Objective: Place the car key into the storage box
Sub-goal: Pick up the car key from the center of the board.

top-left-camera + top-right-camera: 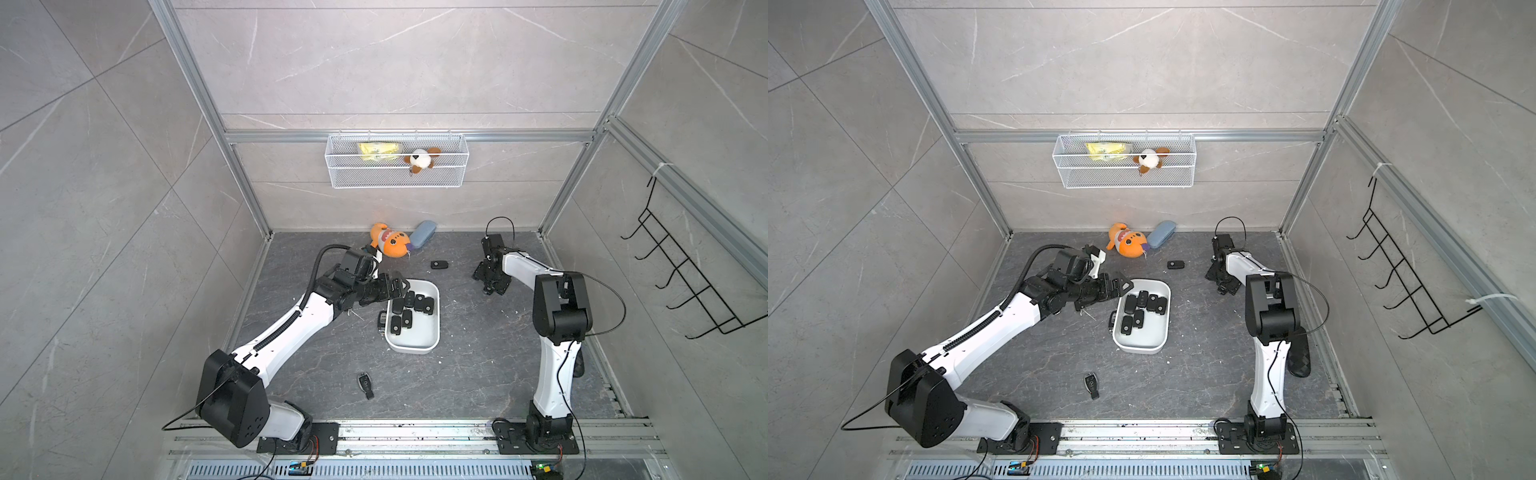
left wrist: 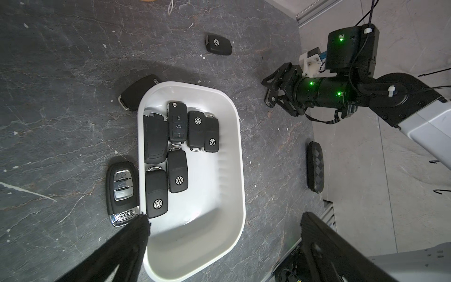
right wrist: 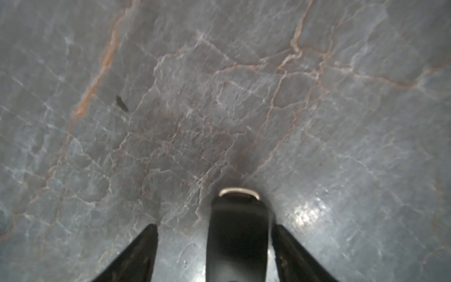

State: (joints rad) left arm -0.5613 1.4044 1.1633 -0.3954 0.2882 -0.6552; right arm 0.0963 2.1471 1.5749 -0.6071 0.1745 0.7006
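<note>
The white storage box (image 1: 415, 351) (image 2: 240, 171) sits mid-table with several black car keys (image 1: 409, 309) inside. My left gripper (image 1: 401, 286) (image 2: 224, 217) hangs open over the box's far left end, holding nothing. My right gripper (image 1: 492, 286) (image 3: 215, 227) is down at the table on the right, straddling a black car key (image 3: 238, 232) (image 2: 272, 99). One finger is close against the key and the other stands a gap away. More keys lie loose: one behind the box (image 1: 439, 264), one beside its left wall (image 2: 122, 193), one near the front (image 1: 365, 384).
An orange plush (image 1: 388, 245) and a blue-grey case (image 1: 423, 235) lie by the back wall, under a white wire basket (image 1: 397, 166). A black oblong object (image 1: 1300, 357) rests by the right arm. A black hook rack (image 1: 690, 286) hangs on the right wall.
</note>
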